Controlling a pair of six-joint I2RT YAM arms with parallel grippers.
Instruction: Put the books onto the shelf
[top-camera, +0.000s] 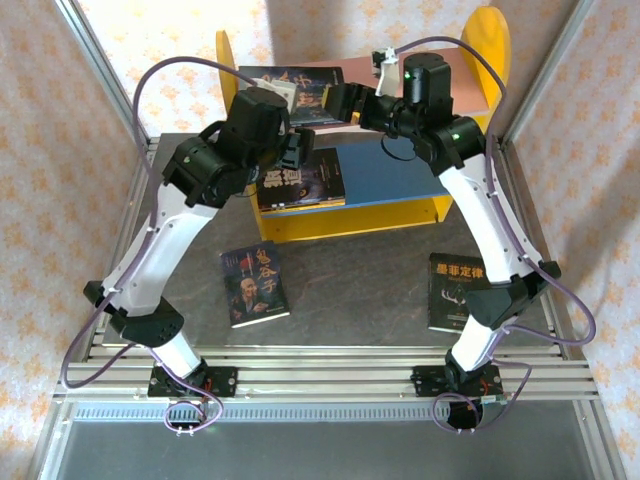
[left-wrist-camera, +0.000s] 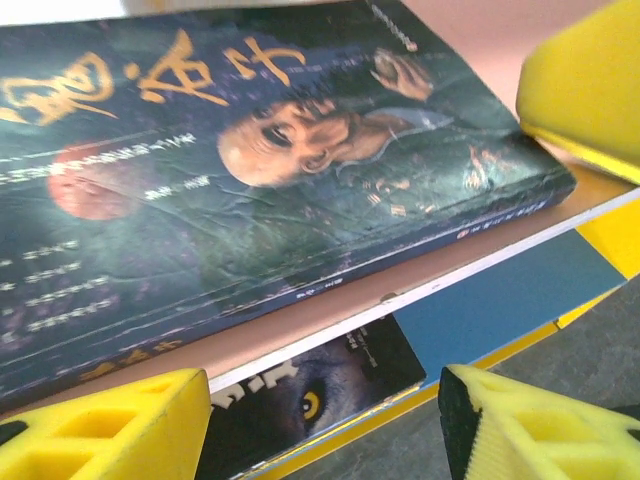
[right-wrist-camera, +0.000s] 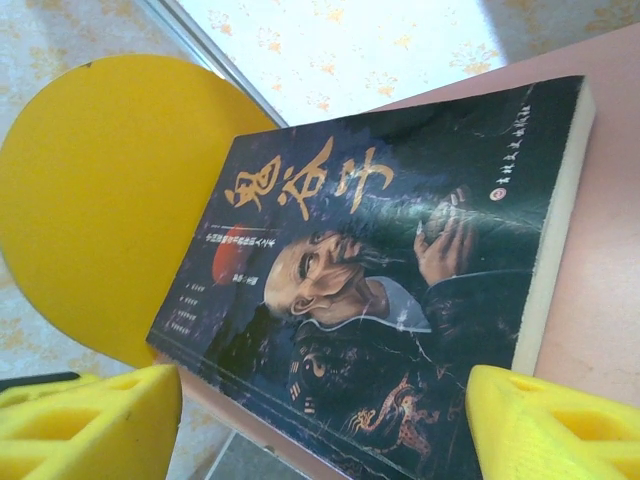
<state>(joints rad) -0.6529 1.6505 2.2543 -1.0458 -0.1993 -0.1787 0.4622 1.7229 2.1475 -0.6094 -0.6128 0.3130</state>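
Left gripper (left-wrist-camera: 325, 430) first: we see its yellow pads (left-wrist-camera: 100, 435) spread apart with nothing between them, at the front edge of the shelf (top-camera: 482, 48). Our right gripper (right-wrist-camera: 320, 430) is open somewhat wider and empty over the shelf's pink upper board (right-wrist-camera: 610, 250), where the old-man-cover book (right-wrist-camera: 380, 280) lies flat. A wolf-eye book (left-wrist-camera: 310, 400) lies on the blue lower board (left-wrist-camera: 500, 300). On the table (top-camera: 350, 280) before the shelf rest a portrait-cover book (top-camera: 255, 285), leftward, and an antler-cover book (top-camera: 458, 292), rightward.

Shelf (top-camera: 350, 222): yellow sides, pink upper board, blue lower board. Book (right-wrist-camera: 380, 290) on its pink board: blue-black cover, gold characters, pale face. Wall (top-camera: 40, 150) behind shelf: peach floral print.
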